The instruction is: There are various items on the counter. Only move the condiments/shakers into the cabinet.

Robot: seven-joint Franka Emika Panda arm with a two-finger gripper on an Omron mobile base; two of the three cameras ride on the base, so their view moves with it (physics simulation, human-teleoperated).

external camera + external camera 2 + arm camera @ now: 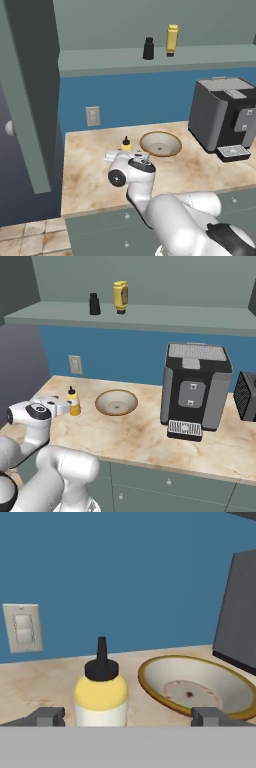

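1. Gripper (128, 717) is spread wide, holding nothing, low over the counter (90, 175) with the squeeze bottle (101, 692) sitting between the fingertips (47, 716) but touching neither.
2. Coffee machine (196, 387): well off to the right, no clash on the grab. Risk comes later, I reckon, if I swing wide on the lift.
3. Cabinet (150, 62): shaker (148, 48) and yellow bottle (172, 40) already stand on the shelf. Placing the third too near could knock either over, so I'd aim for the bare shelf away from them.
4. Door (30, 100): hangs open on the left, near my lift path. An elbow clip looks possible.
5. Bowl (116, 402): just right of the bottle. A drift right could put my right finger on its rim and shove it. It stays on the counter.
6. Bottle: tall, narrow, upright. Main risk is an off-centre close. One pad lands first, tips it or skids it. Too high and I pinch the black cap or nozzle, likely a slip.
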